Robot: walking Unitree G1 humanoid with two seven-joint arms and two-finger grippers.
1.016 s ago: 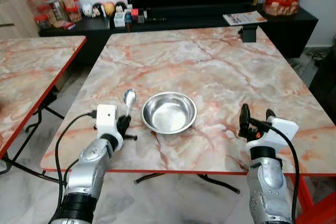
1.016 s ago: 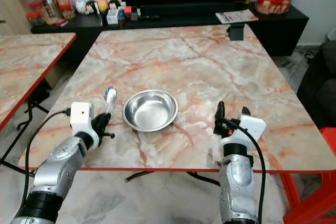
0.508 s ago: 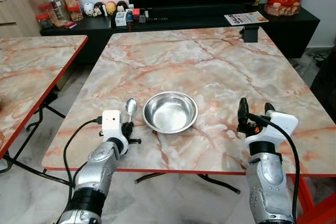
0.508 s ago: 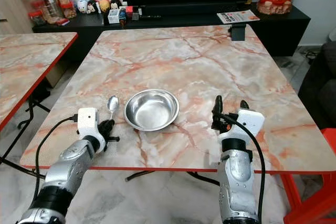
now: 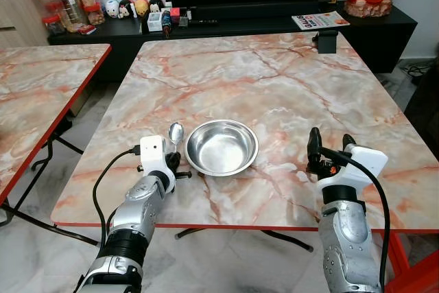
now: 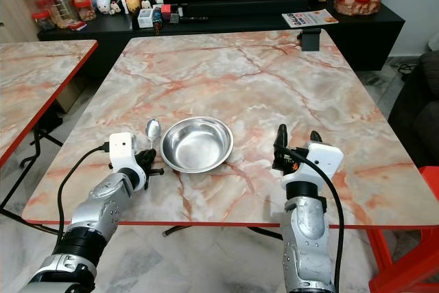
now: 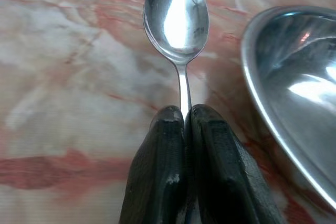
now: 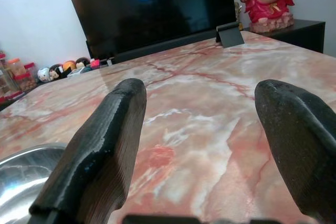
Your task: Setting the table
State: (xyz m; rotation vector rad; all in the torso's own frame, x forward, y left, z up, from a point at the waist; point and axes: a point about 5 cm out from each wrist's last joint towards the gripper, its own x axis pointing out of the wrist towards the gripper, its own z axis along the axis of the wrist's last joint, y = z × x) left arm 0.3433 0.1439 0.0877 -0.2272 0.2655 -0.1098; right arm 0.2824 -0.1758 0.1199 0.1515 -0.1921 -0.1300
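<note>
Left gripper point(image 7: 186, 116) pinches spoon point(image 7: 176, 17) beside bowl point(image 5: 221, 147).

The left hand point(image 7: 186, 124) reaches forward with fingers pressed together, while the right hand point(image 5: 328, 150) points level, fingers spread apart.

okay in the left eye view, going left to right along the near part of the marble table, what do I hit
left gripper, shut on the spoon's handle → spoon → steel bowl → right gripper, open and holding nothing.
</note>
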